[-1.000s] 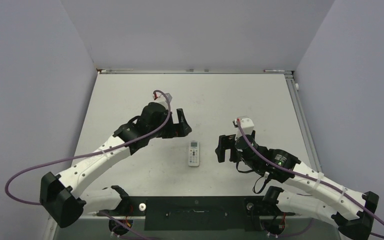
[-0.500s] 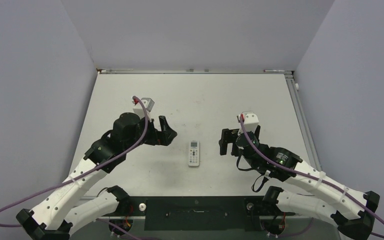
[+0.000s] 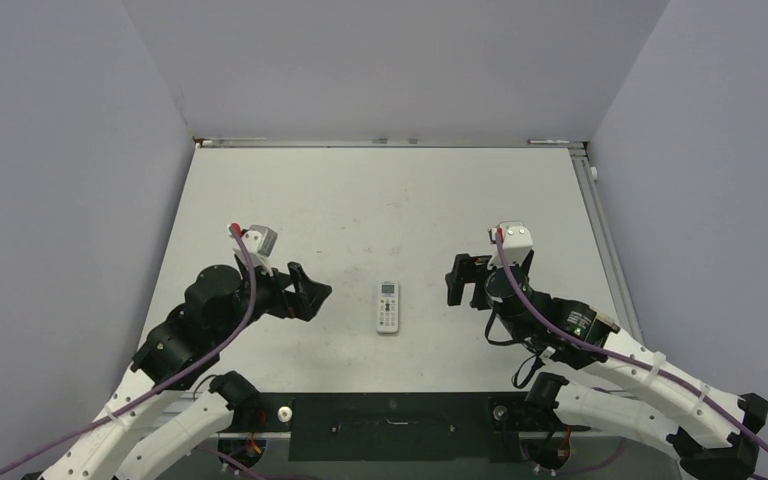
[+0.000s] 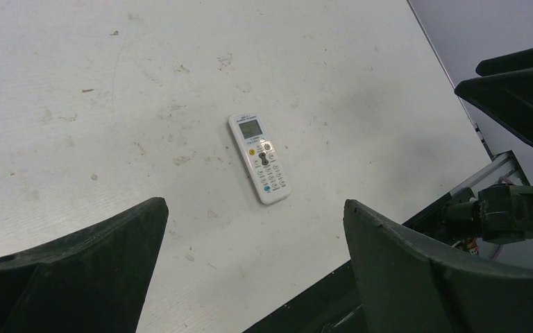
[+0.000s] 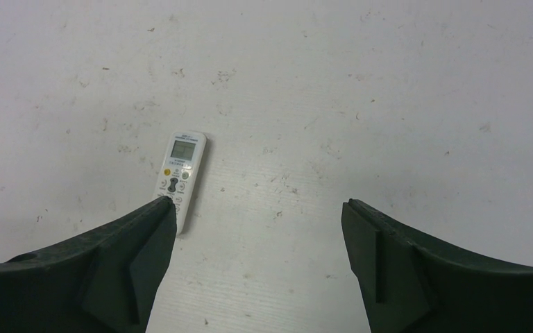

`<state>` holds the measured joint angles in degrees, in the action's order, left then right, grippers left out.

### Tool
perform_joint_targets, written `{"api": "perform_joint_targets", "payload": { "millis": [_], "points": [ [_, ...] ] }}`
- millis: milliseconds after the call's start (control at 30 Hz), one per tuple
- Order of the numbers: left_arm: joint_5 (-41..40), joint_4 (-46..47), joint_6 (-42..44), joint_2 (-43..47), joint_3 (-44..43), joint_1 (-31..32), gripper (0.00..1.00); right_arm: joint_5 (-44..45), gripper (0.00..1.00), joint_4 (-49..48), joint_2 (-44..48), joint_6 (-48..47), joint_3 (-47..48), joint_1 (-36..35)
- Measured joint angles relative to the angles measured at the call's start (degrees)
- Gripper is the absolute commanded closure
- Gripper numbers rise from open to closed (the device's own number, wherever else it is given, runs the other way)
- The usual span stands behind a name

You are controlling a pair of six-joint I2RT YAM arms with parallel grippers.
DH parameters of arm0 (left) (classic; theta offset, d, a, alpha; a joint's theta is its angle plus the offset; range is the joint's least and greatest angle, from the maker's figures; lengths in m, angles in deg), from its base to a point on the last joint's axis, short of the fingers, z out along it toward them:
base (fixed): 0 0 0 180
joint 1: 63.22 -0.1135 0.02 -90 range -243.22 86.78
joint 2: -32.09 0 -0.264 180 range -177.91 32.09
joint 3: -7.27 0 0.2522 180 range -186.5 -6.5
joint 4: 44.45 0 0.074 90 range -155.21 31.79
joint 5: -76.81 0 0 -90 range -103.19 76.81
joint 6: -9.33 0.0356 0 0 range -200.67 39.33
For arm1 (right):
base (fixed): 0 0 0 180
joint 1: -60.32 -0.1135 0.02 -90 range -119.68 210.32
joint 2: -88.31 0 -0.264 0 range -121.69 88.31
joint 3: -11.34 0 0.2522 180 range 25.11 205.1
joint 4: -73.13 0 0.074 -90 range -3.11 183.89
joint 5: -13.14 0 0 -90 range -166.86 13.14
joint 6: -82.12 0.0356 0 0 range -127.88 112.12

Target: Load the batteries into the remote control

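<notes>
My left gripper (image 3: 312,290) hangs spread and empty, well left of the remote control (image 3: 388,306), which lies buttons-up on the table (image 3: 410,200) between the arms. My right gripper (image 3: 463,280) is spread too, holding nothing. I can't spot the batteries, perhaps they're inside. Next I'd turn the remote control over and check.

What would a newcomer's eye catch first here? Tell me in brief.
The white remote control lies face up and alone in the middle of the pale table, with its screen end away from the arm bases. The left hand and right hand flank it, both open, empty and touching nothing. No batteries show in any view.
</notes>
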<state>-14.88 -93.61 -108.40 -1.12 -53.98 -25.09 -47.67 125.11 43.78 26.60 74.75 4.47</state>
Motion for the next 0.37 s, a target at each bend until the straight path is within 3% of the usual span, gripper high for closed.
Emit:
{"api": "perform_joint_targets", "payload": {
  "millis": [367],
  "points": [
    [0.26, -0.17, 1.40, 4.26, 3.10, 0.00, 0.04, -0.09, 0.08, -2.21, 0.11, -3.15, -1.18, 0.00]
  ]
}}
